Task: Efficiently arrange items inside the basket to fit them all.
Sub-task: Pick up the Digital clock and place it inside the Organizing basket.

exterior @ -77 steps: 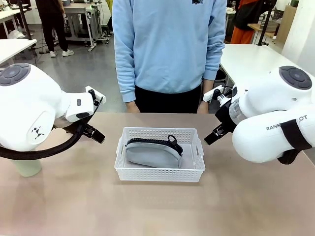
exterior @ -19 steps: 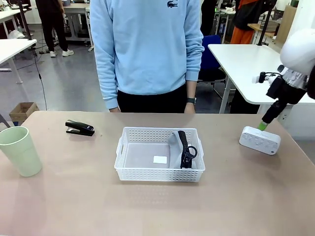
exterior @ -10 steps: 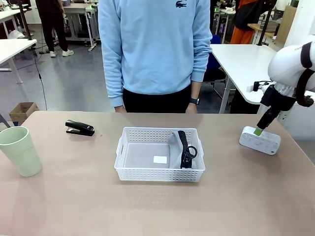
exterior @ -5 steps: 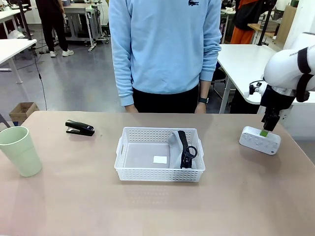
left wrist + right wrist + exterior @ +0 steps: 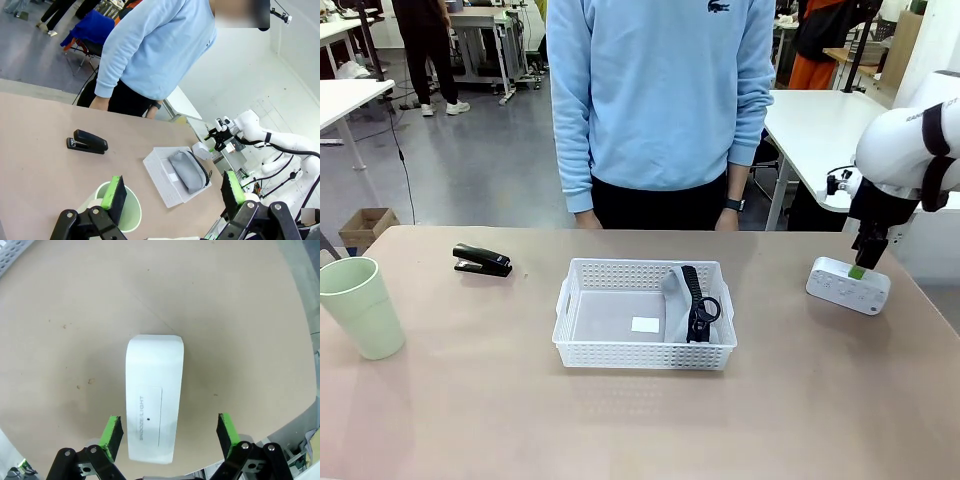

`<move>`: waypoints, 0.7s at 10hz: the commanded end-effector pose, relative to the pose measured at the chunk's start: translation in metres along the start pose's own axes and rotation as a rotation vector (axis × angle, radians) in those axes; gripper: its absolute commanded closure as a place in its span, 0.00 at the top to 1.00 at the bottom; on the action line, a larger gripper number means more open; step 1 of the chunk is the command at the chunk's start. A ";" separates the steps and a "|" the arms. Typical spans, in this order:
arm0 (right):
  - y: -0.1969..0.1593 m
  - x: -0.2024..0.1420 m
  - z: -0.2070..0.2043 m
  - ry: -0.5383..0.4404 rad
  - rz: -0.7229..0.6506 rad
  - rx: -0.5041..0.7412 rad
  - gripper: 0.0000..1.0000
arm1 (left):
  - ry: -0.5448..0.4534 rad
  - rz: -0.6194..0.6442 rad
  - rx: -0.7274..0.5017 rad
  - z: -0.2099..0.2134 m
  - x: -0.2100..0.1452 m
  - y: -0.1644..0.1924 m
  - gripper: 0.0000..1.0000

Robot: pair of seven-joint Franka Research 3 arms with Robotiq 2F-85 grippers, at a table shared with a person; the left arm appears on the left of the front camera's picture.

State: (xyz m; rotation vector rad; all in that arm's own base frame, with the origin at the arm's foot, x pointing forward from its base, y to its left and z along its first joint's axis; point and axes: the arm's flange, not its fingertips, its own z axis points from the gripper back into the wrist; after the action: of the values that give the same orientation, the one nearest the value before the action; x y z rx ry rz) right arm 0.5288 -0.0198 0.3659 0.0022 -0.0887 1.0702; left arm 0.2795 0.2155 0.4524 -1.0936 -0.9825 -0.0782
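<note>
The white basket [image 5: 645, 356] sits mid-table, and the grey zip pouch [image 5: 672, 296] stands on edge against its right side, black strap [image 5: 695, 303] showing. To the basket's left lie the black stapler [image 5: 482, 261] and, farther out, the pale green cup [image 5: 362, 307]. At the table's right is the white alarm clock [image 5: 848, 285], with my right gripper [image 5: 860, 269] just above it. In the right wrist view the alarm clock [image 5: 152, 395] lies between the open right gripper's [image 5: 169, 432] fingers. My left gripper [image 5: 174, 190] hangs open above the cup [image 5: 125, 215], with the stapler [image 5: 87, 142], basket [image 5: 150, 167] and pouch [image 5: 187, 170] beyond.
A person in a light blue sweatshirt [image 5: 660, 100] stands at the far edge with hands down. The table's right edge [image 5: 930, 300] runs close behind the alarm clock. A corner of the basket [image 5: 15, 250] shows at the top left of the right wrist view. Bare tabletop [image 5: 620, 430] lies in front.
The pouch, once flat in the basket, now stands on edge at its right side. The right gripper turned and settled over the alarm clock. The person stepped slightly to the right.
</note>
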 end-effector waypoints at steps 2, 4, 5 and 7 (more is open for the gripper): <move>-0.002 0.000 -0.031 -0.004 0.079 0.007 1.00 | -0.019 -0.019 -0.011 -0.001 0.001 0.000 1.00; 0.000 0.000 -0.042 0.013 0.072 0.027 1.00 | -0.019 -0.019 -0.011 -0.001 0.001 0.000 1.00; 0.000 0.000 -0.045 0.017 0.077 0.038 1.00 | -0.019 -0.019 -0.011 -0.001 0.001 0.000 1.00; 0.001 0.002 -0.050 0.025 0.080 0.059 1.00 | -0.019 -0.019 -0.011 -0.001 0.001 0.000 1.00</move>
State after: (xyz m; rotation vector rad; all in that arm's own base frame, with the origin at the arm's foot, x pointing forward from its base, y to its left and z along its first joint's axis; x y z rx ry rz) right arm 0.5316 -0.0129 0.3173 0.0326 -0.0353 1.1212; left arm 0.2795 0.2155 0.4523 -1.0935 -0.9825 -0.0781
